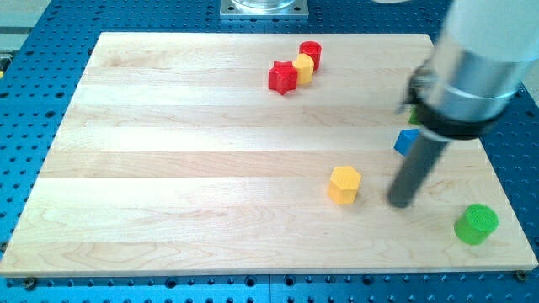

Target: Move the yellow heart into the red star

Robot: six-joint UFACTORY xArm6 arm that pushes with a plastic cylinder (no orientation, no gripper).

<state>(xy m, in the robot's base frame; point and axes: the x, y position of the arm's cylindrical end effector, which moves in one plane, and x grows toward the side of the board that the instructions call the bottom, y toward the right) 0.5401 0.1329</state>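
the arm's tip (401, 202), a bare rod with no claw to open or close, moves right of a yellow hexagon (344, 184) while the yellow heart (304, 69) already touches the red star (284, 77), so pushing risks scattering them across the bench (168, 168).

Worktop: a pale wooden board (168, 168) is lying flat, its grain running across the view.
Base: a blue perforated metal surface (25, 50) is showing around every edge of the board.
Light: even, soft brightness is falling from above.
Top edge: a grey metal plate (264, 8) is peeking in.
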